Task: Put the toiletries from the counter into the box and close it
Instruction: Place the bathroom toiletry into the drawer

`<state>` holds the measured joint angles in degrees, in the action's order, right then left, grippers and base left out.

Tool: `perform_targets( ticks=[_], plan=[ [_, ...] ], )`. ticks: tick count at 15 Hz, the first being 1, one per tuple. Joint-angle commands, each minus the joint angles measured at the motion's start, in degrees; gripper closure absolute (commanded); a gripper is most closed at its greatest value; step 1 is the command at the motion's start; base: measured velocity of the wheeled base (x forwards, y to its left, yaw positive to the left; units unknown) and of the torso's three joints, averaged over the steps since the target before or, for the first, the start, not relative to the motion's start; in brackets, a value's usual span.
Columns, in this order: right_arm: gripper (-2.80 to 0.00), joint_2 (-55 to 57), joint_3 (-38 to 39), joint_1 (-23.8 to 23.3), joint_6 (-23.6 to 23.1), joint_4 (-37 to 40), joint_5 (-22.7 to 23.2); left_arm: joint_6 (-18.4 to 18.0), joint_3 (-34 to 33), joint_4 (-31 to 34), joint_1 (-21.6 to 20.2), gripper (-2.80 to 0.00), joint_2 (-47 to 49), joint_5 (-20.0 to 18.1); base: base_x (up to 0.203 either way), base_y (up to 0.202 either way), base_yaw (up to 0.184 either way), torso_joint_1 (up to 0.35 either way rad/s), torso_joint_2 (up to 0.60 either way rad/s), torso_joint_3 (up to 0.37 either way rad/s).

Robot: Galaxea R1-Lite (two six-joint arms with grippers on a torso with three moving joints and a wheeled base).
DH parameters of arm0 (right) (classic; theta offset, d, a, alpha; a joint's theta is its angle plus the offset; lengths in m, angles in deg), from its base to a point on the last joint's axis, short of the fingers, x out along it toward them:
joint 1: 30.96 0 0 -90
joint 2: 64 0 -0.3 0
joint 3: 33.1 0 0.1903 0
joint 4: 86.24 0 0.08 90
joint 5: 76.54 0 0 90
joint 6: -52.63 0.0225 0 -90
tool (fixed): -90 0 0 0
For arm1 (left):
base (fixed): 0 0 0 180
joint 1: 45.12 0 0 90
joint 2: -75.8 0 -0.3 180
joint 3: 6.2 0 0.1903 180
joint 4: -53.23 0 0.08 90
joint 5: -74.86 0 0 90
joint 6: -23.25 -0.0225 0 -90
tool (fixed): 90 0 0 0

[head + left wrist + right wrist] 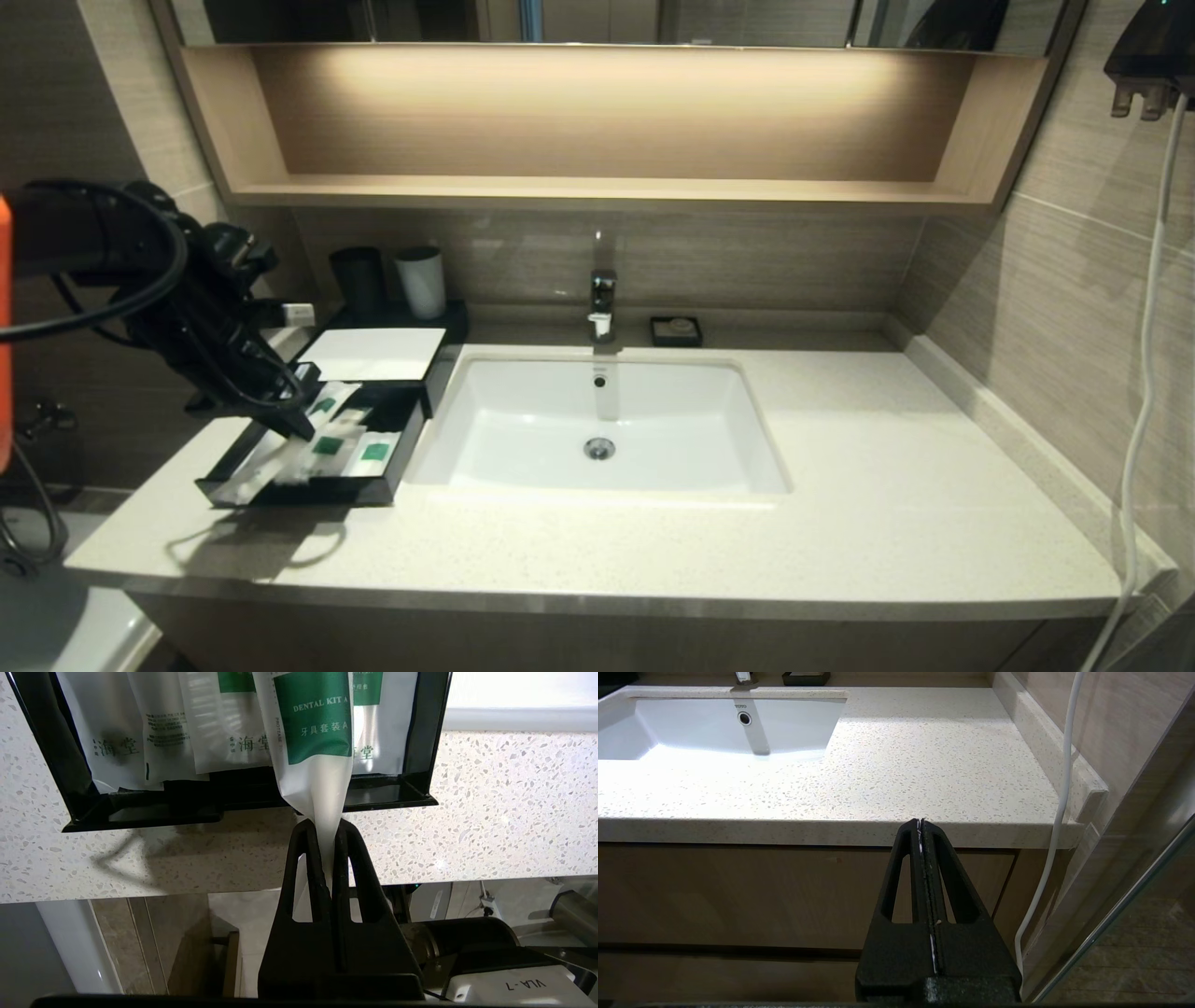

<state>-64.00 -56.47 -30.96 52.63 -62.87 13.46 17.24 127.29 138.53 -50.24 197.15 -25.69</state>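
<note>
The left pincer pinches the toothbrush packet by its tail over the open box; released there, it could overhang and jam the drawer.

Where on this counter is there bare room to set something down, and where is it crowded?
Free: the counter from the basin across to the right wall, and the front strip before the basin. Crowded: the left end, where the open box drawer holds packets, the left hand pinches the toiletries, and cups stand behind.
</note>
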Motion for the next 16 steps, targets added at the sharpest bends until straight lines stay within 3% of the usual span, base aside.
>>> perform_targets(
  ticks=[1, 16],
  plan=[
    [0.00, 0.00, 0.00, 0.00, 0.00, 0.00, 0.00, -0.05, 0.07, 0.27, 0.02, 0.00, 0.96, -0.08, 0.000, 0.000, 0.000, 0.000, 0.00, 0.000],
    [0.00, 0.00, 0.00, 0.00, 0.00, 0.00, 0.00, 0.20, 0.19, -7.69, 0.02, 0.00, 7.00, -0.08, 0.000, 0.000, 0.000, 0.000, 0.00, 0.000]
  ],
)
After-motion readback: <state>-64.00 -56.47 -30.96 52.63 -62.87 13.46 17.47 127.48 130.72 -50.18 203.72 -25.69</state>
